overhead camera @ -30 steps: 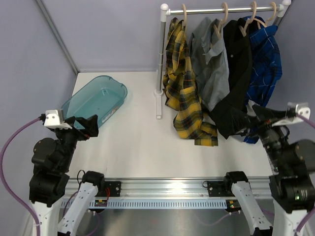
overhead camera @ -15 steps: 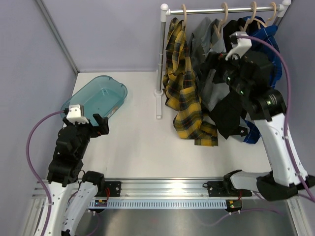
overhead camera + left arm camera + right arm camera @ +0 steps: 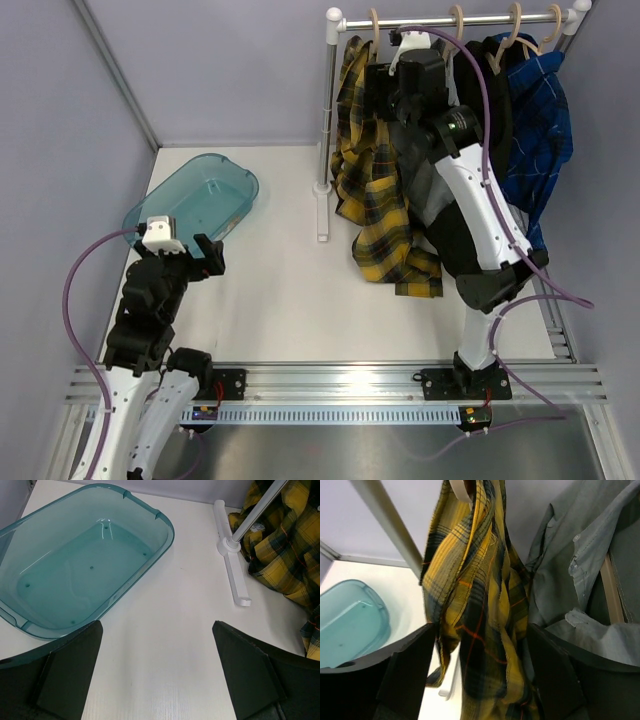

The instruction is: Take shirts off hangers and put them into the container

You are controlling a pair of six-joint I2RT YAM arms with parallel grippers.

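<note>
"Table (image 3: 290, 290) first. What is the biggest thing standing on it?" asks the first.

"The white-and-metal rail stand (image 3: 326, 130), at the far side," says the second. "On its bar hang all 4 shirts, side by side. The yellow-and-black plaid shirt (image 3: 375, 210) is nearest the post, then come the grey shirt (image 3: 580, 555), the black shirt (image 3: 452, 248) and the blue-and-black plaid shirt (image 3: 540, 140) at the right end. The yellow one reaches down to the table top."

"And the container?"

"The teal container (image 3: 170, 532) lies at the far left of the table, well apart from the shirts. Through its clear walls I see only its own floor."

"The hangers?"

"4 pale beige hangers (image 3: 374, 25) with their hooks over the bar, each one carrying 1 shirt."

"Now the smallest parts. How do the jaws stand?"

"The right gripper (image 3: 481, 630) is high up at the rail, in front of the grey shirt. Its jaws are spread, and the cloth of the yellow shirt hangs down between the 2 fingers. I cannot tell if the pads press the cloth. The left gripper (image 3: 157, 625) is well above the table, just beside the near end of the container. Its jaws are spread wide, with only bare table top showing between them."
</note>
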